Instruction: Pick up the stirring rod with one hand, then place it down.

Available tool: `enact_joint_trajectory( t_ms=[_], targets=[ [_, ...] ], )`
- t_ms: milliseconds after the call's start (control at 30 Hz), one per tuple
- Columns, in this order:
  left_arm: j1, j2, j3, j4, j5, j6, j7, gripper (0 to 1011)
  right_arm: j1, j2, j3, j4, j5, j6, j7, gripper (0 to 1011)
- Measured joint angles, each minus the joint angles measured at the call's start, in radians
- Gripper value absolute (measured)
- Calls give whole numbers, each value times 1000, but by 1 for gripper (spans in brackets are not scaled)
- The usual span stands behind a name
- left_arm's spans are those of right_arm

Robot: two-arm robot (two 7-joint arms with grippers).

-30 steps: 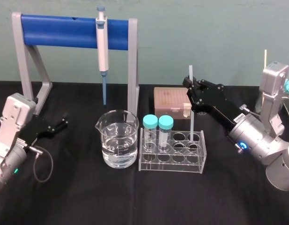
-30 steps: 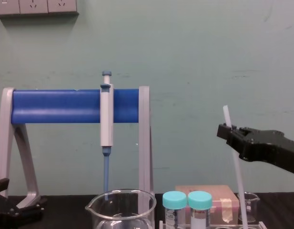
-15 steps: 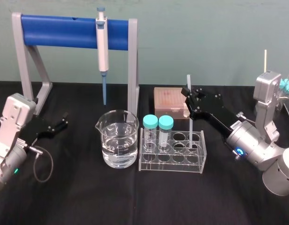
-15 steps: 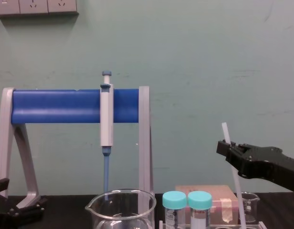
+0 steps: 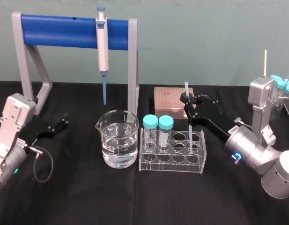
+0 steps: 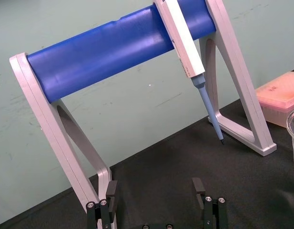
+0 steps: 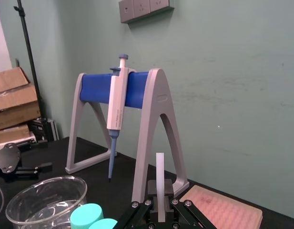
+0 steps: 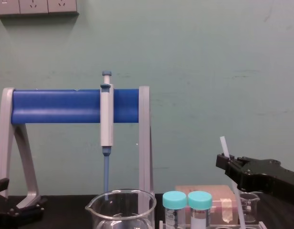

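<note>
The stirring rod (image 5: 189, 125) is a thin translucent white stick standing nearly upright. Its lower end reaches down into a back hole of the clear tube rack (image 5: 172, 165). My right gripper (image 5: 186, 101) is shut on the rod near its upper end, just behind the rack. In the chest view the rod (image 8: 224, 145) pokes up above the black right gripper (image 8: 228, 162). The right wrist view shows the rod (image 7: 160, 174) pinched between the fingers (image 7: 151, 206). My left gripper (image 5: 64, 121) rests open and holding nothing at the table's left, its fingers (image 6: 111, 199) apart.
A glass beaker of water (image 5: 117, 140) stands left of the rack. Two teal-capped tubes (image 5: 158, 123) sit in the rack's left holes. A pink tip box (image 5: 168, 99) lies behind it. A white-and-blue pipette (image 5: 102, 42) hangs on the blue-barred stand (image 5: 64, 32).
My right gripper has come down and slightly left with the rod, so the rod reaches deeper into the rack. The left arm has not moved.
</note>
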Motion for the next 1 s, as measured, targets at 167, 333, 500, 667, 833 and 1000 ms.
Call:
enact_joint_trajectory(
  t_ms=[167,333,500,667,833,1000],
  targets=[
    [0,0,0,0,0,0,0,1000,2,-1,-1,8,-10,3,-5,72],
    [0,0,0,0,0,0,0,1000,3,-1,-2,9,-17,2,-10,72],
    [0,0,0,0,0,0,0,1001,3,-1,-2,9,-16,2,-10,72],
    [0,0,0,0,0,0,0,1000,2,0,-1,8,-14,2,-10,150],
    [0,0,0,0,0,0,0,1000,2,0,-1,8,-13,3,-10,278],
    [0,0,0,0,0,0,0,1000,2,0,-1,7,-12,3,-10,426]
  ],
)
